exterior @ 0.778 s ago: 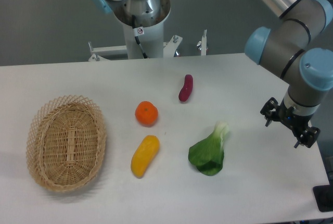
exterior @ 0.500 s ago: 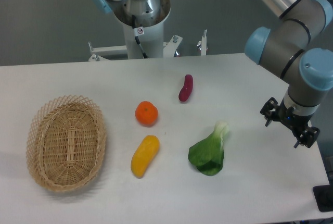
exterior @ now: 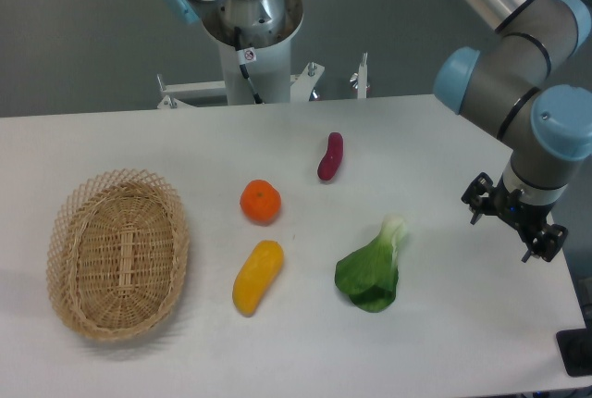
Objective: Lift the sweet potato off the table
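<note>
While nothing is held yet, step in hand: reach toward the sweet potato (exterior: 330, 156), judged from arm parked far off at right of frame.
Target place: upper centre of frame, lying flat on the white table (exterior: 139, 139), long axis nearly vertical in picture, slight curve, free on all sides.
Neighbours: orange (exterior: 261, 202) below-left, near but apart; yellow oblong fruit (exterior: 257, 276) lower centre; bok choy (exterior: 373, 268) below-right, well apart; wicker basket (exterior: 117, 254) far left.
Approach advice: travel left and toward the top of the frame, stay high over the bok choy, come down from above, jaws set across the short width at the middle of the body, so it doesn't roll or pivot.
Risk: slim smooth skin, off-centre pinch may let it swing.
Gripper (exterior: 515, 223): right-middle of frame, above the table's right edge, fingers spread apart, nothing between them, touching nothing as far as visible.
Opening: looks ample for the slim target.
</note>
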